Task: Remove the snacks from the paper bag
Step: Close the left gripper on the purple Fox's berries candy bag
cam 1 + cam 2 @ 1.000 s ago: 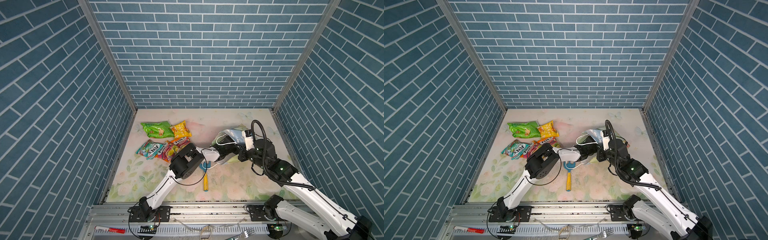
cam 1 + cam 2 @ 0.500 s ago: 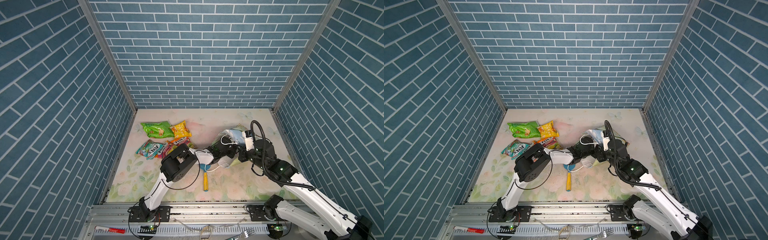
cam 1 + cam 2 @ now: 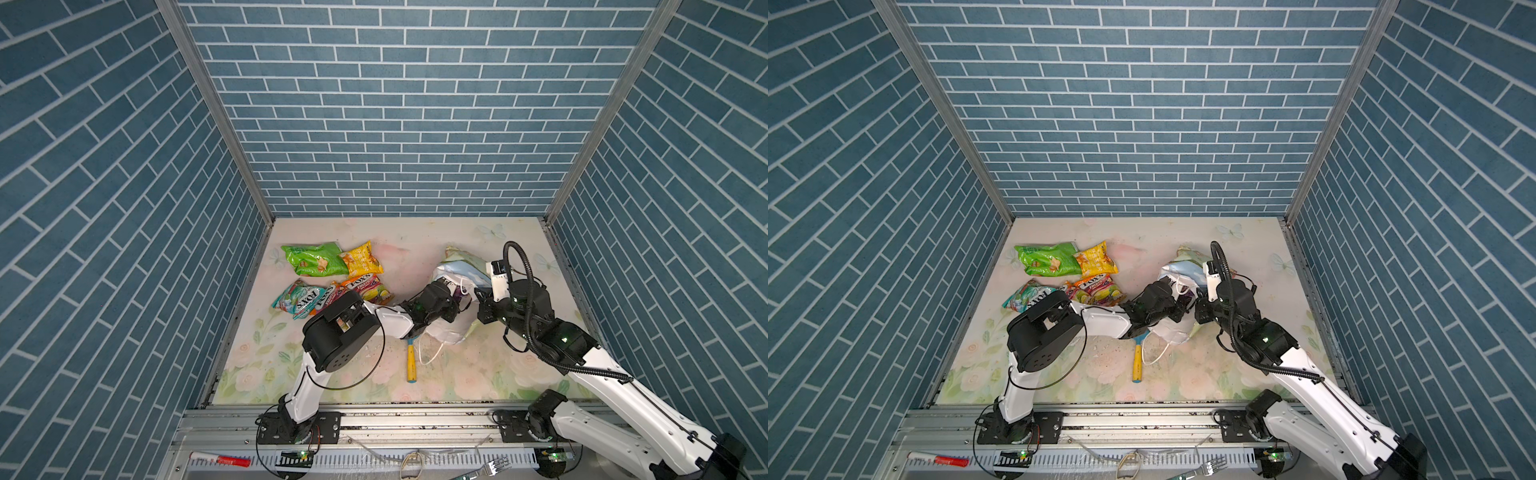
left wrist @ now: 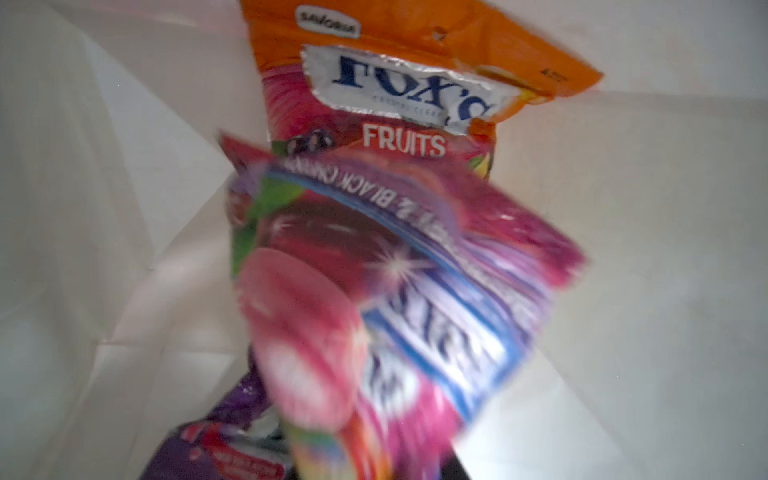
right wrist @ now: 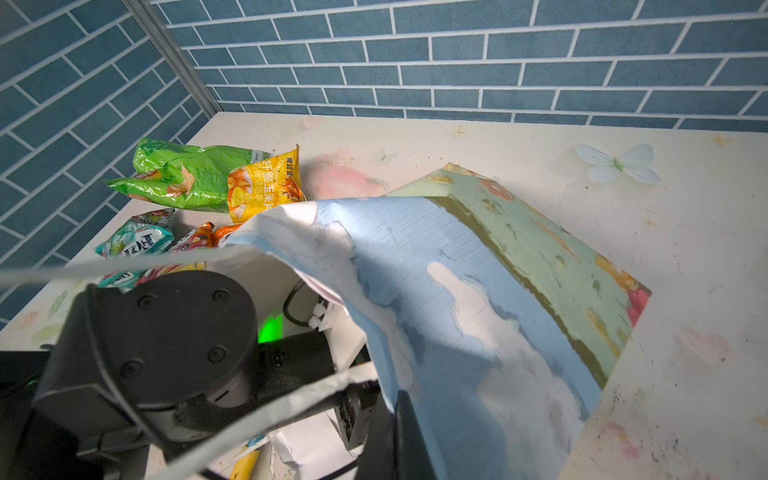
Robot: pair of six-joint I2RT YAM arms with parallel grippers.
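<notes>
Five packets lie out on the counter (image 3: pixel 478 374) at the left. A green packet (image 3: pixel 313 259) and a yellow packet (image 3: pixel 360 262) touch each other near the back. A teal packet (image 3: pixel 297 297) and two orange-red packets (image 3: pixel 368 286) lie in front of them, partly hidden by the left arm's elbow.

The bag (image 3: pixel 463 262) lies on its side right of centre, with its floral base toward the back wall and its mouth toward the left arm. Three more packets show inside against the white lining. An orange packet (image 4: pixel 386 83) with fruit print lies deepest. A purple-pink packet (image 4: pixel 415 291), blurred and very close to the left wrist camera, overlaps it. A dark purple packet (image 4: pixel 216 453) sits at the edge of that view.

The left end effector (image 3: pixel 453 301) reaches into the bag's mouth, right at the purple-pink packet. The paper hides its jaws in both top views and no finger shows clearly in the wrist view. I cannot tell whether the jaws are apart or clamped on a packet.

The right end effector (image 3: pixel 478 296) is at the bag's upper rim with its jaws together on the paper. It holds the top wall up off the left arm, so the mouth gapes.

A rake (image 3: pixel 411 361) lies in front of the bag with its yellow handle pointing toward the front edge. A white cord handle (image 3: pixel 430 353) loops on the counter just beside it.
</notes>
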